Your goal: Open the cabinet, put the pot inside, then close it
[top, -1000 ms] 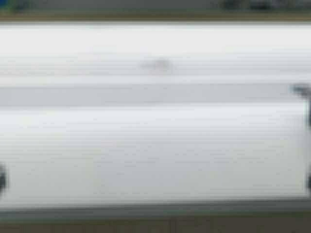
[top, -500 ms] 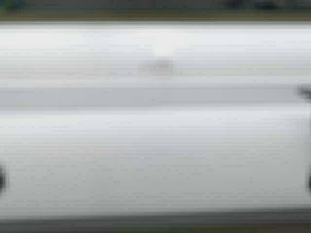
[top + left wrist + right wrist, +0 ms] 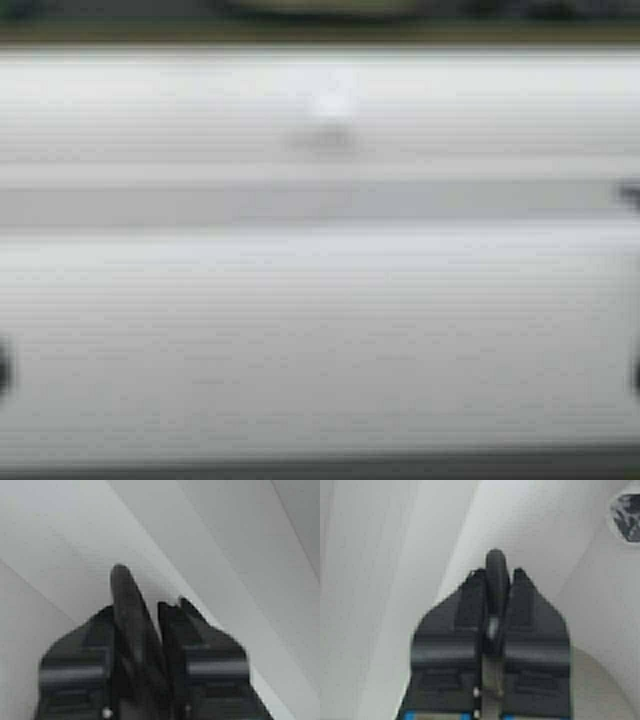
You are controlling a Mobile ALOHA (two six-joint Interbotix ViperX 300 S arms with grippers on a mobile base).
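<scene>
Only the pot's black loop handles show. One handle (image 3: 122,592) stands between the fingers of my left gripper (image 3: 150,611), which is shut on it. The other handle (image 3: 496,565) sticks up between the fingers of my right gripper (image 3: 497,575), also shut on it. The pot's body is hidden. Behind both grippers lie flat pale panels (image 3: 225,540) (image 3: 380,580) that look like the cabinet's inside. In the high view a blurred pale surface (image 3: 320,330) fills nearly everything, and the cabinet's doors are not to be made out.
A thin tan strip (image 3: 300,35) runs along the top of the high view with a dark arc (image 3: 320,8) above it. Small dark shapes sit at the left edge (image 3: 4,368) and right edge (image 3: 632,195). A dark patterned patch (image 3: 626,510) shows beyond the right gripper.
In the high view the pale surface has slid downward, its lower edge and the tan strip below it leaving the frame. A dark arc has come in at the top.
</scene>
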